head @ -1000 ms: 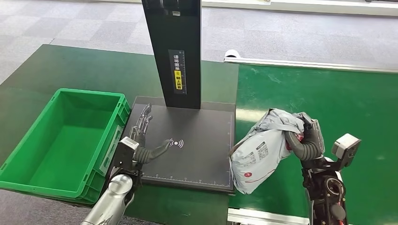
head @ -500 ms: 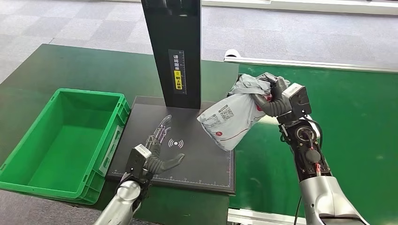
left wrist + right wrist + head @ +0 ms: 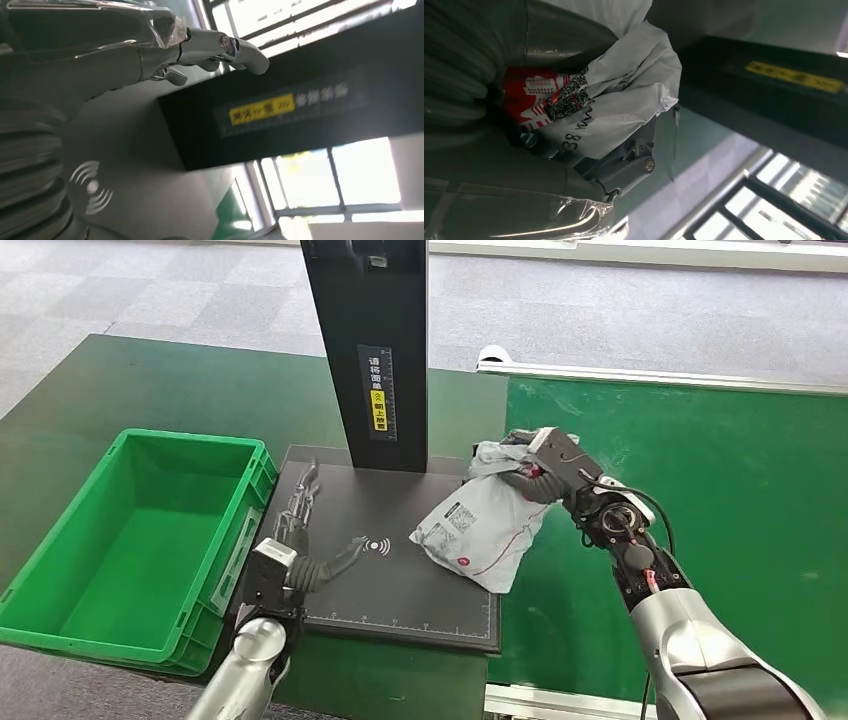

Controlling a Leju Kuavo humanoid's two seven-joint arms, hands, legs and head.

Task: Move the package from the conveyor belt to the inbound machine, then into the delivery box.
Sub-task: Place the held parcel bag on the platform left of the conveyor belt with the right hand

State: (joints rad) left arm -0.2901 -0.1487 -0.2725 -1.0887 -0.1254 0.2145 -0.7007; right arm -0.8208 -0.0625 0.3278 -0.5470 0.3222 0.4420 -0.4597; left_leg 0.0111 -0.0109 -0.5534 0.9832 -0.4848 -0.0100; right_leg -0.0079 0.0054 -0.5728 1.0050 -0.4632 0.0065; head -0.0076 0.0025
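A dark green desk [image 3: 120, 390] carries a green box [image 3: 140, 540] at its near left and, just right of it, a black scanner plate [image 3: 400, 590] with a tall black post [image 3: 375, 350] at its far edge. A green conveyor belt [image 3: 720, 500] adjoins the desk on the right.

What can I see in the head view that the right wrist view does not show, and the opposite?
The head view alone shows the green delivery box, the green conveyor belt, the scan platform with its wave symbol, and the left hand open over it. The right wrist view alone shows red print and black digits on the package, close up. Both show the right hand gripping the grey package and the black post with its yellow label.
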